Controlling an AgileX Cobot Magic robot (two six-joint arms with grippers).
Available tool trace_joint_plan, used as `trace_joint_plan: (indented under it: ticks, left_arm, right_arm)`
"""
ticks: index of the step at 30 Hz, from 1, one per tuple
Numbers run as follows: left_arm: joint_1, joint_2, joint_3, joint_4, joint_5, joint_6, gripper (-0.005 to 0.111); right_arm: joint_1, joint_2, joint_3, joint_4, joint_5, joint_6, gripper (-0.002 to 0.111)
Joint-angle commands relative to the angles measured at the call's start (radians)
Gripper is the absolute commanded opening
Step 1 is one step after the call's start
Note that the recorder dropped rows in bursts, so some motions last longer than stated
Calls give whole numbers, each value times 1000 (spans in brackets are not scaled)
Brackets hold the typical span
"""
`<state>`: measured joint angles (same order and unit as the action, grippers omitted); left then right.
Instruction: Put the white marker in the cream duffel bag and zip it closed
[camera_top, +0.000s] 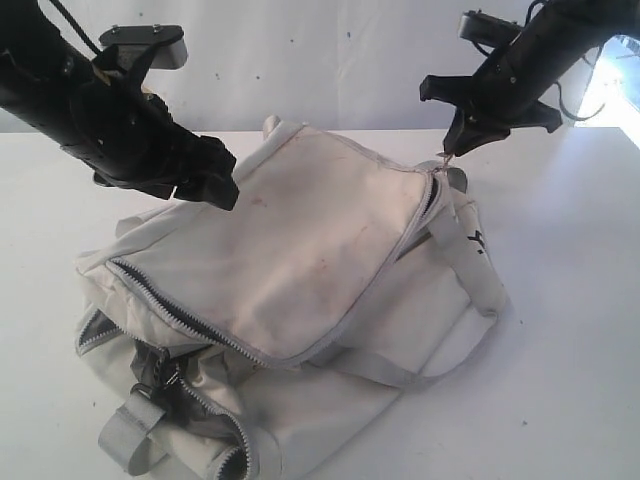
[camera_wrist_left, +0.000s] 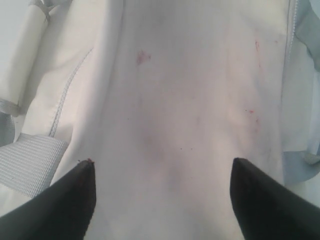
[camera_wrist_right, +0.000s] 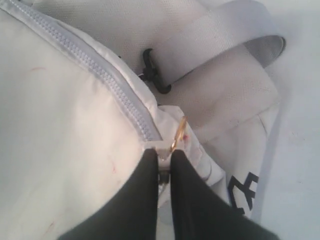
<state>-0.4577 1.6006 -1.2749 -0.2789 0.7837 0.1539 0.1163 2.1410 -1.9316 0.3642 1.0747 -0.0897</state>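
Cream fabric duffel bag (camera_top: 300, 250) with grey zippers sits on a white table (camera_top: 565, 340); right gripper (camera_wrist_right: 162, 156) clamps its gold zipper ring (camera_wrist_right: 178, 132) at far right, left gripper (camera_wrist_left: 162, 165) hangs wide open, empty, over its left.

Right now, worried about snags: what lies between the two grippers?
Exterior view: only the stained top flap of the cream duffel bag, from the left gripper to the right gripper pinching the zipper pull.

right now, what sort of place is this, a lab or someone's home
Most likely a robot lab bench: a plain white tabletop, a white wall behind, and two black robot arms over a cream duffel bag, the right end effector pinching its zipper pull.
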Motion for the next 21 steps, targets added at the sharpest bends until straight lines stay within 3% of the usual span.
trace_joint_plan:
  ticks: [1,7,21]
  left_arm:
    - [-3,-5,-9,-3,-7,-8,83]
    - [-3,-5,-9,0,-14,-8,83]
    - [-3,-5,-9,-4,-27,-54,83]
  right_arm:
    - [-7,-39,2,-37,34,7,0]
    - [-7,-109,84,-44,2,8,0]
    - [34,-335,447,-21,-181,-11,0]
